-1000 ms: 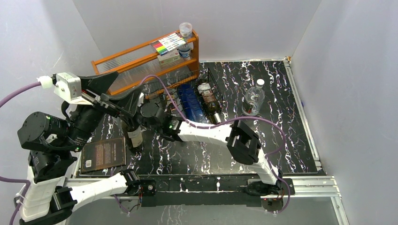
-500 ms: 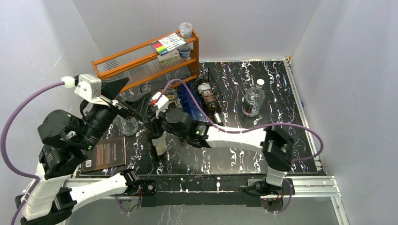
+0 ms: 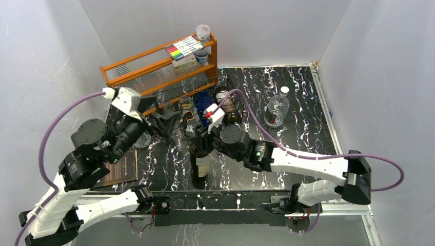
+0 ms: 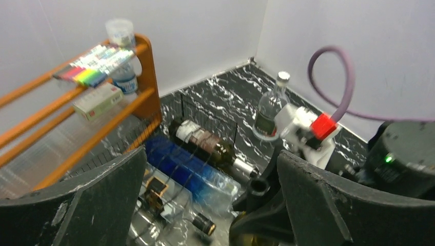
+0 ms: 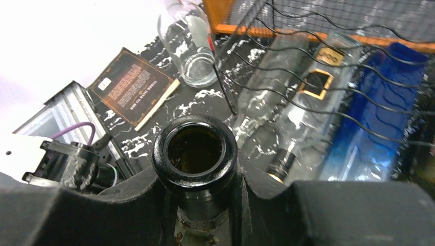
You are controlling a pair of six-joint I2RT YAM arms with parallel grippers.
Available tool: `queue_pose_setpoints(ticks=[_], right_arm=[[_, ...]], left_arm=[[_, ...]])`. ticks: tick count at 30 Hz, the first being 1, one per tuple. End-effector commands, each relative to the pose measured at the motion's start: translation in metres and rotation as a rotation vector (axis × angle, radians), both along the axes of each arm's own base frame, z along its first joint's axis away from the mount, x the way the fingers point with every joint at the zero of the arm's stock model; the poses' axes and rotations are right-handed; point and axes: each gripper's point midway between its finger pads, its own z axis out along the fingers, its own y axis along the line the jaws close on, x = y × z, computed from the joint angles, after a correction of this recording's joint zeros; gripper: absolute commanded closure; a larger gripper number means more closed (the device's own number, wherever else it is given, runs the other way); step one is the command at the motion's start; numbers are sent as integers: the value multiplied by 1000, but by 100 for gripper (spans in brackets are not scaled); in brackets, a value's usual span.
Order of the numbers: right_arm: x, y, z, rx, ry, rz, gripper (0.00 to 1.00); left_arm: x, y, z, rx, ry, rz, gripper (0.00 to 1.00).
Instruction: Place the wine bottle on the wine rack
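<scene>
On a black marbled table (image 3: 308,133), the right gripper (image 3: 201,145) clamps the neck of an upright wine bottle (image 3: 199,170) just short of the wine rack (image 3: 232,94), the left gripper (image 3: 166,125) alongside, jaws wide apart.

Top view: neck of the wine bottle (image 3: 199,171) hidden beneath the right gripper (image 3: 198,144); left part of the wine rack (image 3: 230,89) hidden behind the left gripper (image 3: 165,121). Right wrist view: bottle body cut off at the lower edge. Print on the booklet (image 3: 125,166) too small to read.
</scene>
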Motion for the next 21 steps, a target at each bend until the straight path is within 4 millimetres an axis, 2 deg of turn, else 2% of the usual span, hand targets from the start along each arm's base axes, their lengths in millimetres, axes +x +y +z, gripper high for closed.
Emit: queue_pose_setpoints(ticks=[1,6,12,21], right_arm=[[3,-33,53,180,7,-97,100],[1,-56,58,197,19,-129,100],[-1,-74,60,179,30,-156,100],[3,-92,75,203,58,-223,100]], left_arm=[[-7,-6,-24,-24,52,-43,2],[-11,-15,-72,-17,154,-75,2],[-20,-18,-113,3,213,-115,2],[-40,-52,-175,72,282,-313,2]])
